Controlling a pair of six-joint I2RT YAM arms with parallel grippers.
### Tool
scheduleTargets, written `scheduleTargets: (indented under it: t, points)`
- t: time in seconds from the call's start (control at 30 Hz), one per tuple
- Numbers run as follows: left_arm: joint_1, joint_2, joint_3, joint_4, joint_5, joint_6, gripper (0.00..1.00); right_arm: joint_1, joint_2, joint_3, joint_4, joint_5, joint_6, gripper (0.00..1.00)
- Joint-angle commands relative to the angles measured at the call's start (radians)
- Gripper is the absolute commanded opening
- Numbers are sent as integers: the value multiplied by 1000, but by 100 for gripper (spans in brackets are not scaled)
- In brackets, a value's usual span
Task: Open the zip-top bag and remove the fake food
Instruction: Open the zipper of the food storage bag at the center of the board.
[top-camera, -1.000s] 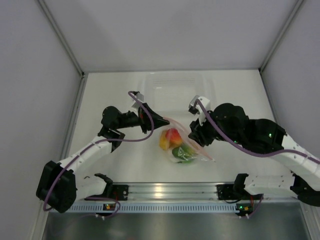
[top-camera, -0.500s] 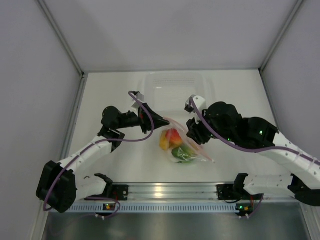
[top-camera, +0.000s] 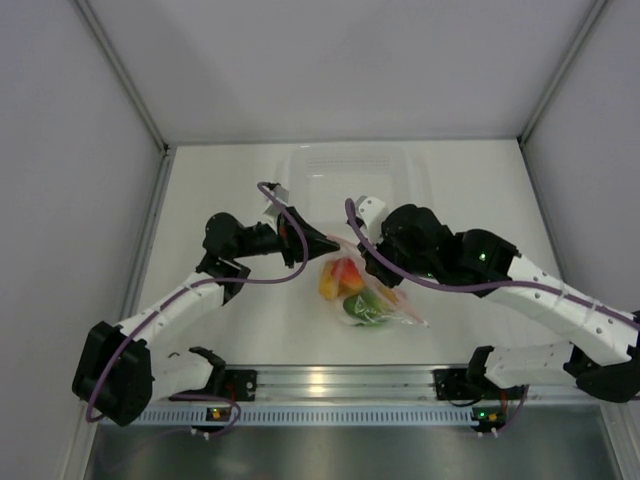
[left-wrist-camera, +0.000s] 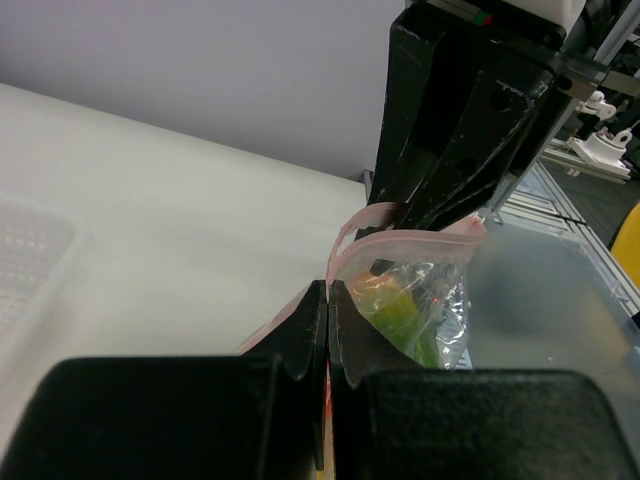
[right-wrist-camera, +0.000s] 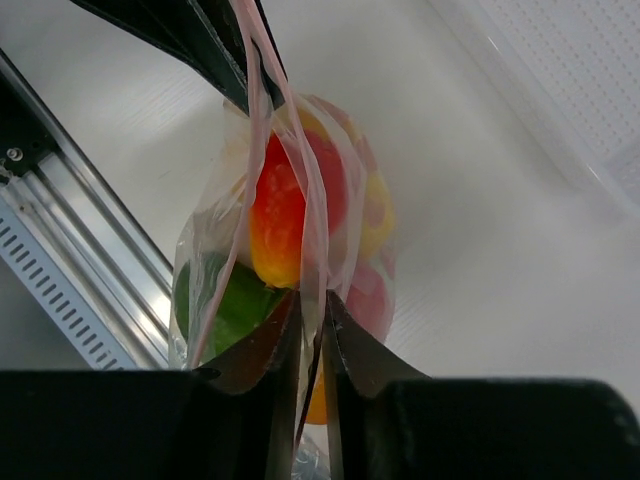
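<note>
Pointing mouth-up, the zip-top bag (top-camera: 388, 306) has left gripper (top-camera: 327, 241) and right gripper (right-wrist-camera: 311, 315) clamped on its strip.

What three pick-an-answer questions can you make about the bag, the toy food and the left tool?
1. Where is the fake food? A) on a plate B) inside the zip-top bag C) in a drawer
2. What colour is the bag's zip strip? A) blue B) black C) pink
3. How is the left tool? A) shut on the bag's edge B) wide open C) holding a spoon
Answers: 1 B, the fruits show through the clear plastic; 2 C, a pink band runs along the bag's top; 3 A, its fingers meet with the pink edge pinched between them.
</note>
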Motion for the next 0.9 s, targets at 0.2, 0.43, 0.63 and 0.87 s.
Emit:
scheduleTargets:
  t: [0.2, 0.43, 0.63, 0.87]
  points:
    - [-2, 2, 16, 74, -38, -17, 0, -11, 20, 80, -4, 57, -20, 0]
    - [7, 7, 32, 72, -107, -96, 90, -11, 55, 131, -32, 86, -18, 0]
    - [22, -94, 105, -284, -370, -110, 99, -15, 80, 195, -53, 204, -24, 0]
    - [47, -136, 119, -353, -540, -442, 99, -121, 124, 256, -56, 280, 45, 0]
